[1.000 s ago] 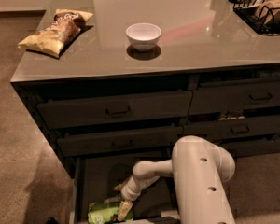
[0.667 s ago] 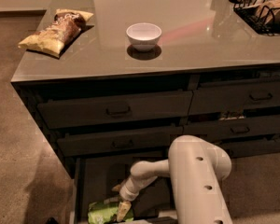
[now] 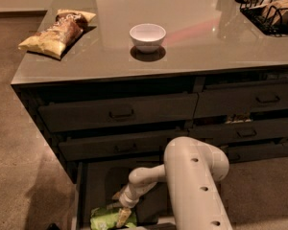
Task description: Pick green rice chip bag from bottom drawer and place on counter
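The green rice chip bag [image 3: 107, 218] lies crinkled on the dark floor of the open bottom drawer [image 3: 80, 195], near its front left. My gripper [image 3: 123, 209] reaches down into the drawer at the end of the white arm [image 3: 192, 186] and sits right at the bag's right end, touching or nearly touching it. The counter [image 3: 192, 51] is the glossy grey-beige top above the drawers.
On the counter are a white bowl [image 3: 147, 36] in the middle, a yellow-and-brown chip bag [image 3: 57, 27] at the left edge, and a black wire basket [image 3: 271, 8] at the far right. Closed dark drawers with bar handles [image 3: 121, 113] sit above the open one. Bare floor lies to the left.
The arm has shifted slightly left and the gripper has settled a little lower at the green bag. The bag has not visibly moved.
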Tool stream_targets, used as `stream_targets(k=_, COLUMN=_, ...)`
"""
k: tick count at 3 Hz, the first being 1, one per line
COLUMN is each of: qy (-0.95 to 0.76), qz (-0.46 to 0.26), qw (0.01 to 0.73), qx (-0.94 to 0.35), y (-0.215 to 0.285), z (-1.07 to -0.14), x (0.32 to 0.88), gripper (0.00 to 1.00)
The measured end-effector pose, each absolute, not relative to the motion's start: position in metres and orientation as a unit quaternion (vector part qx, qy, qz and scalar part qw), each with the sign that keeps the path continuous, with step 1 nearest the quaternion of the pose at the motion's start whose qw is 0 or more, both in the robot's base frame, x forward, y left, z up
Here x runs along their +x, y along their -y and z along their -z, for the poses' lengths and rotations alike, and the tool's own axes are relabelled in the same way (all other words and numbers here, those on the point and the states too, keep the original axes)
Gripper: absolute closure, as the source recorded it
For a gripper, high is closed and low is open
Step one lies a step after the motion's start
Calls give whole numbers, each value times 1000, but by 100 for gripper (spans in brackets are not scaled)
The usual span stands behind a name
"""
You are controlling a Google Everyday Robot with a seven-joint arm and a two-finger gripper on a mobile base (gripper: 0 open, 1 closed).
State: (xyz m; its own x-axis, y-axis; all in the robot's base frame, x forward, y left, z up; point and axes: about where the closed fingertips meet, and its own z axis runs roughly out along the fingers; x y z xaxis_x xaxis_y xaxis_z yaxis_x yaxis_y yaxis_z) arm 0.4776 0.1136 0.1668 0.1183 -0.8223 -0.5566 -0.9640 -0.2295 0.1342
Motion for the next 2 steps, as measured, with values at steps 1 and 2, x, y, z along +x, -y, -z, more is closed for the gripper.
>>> stream_targets(k=1, qy=-612, qz=-266, qw=124, qx=-735, y=-112, z=-152, x=481, gripper=39)
stream_targets(k=2, qy=-620, qz=-270, qw=117, qx=-727, y=-104, z=-140, x=483, gripper=71)
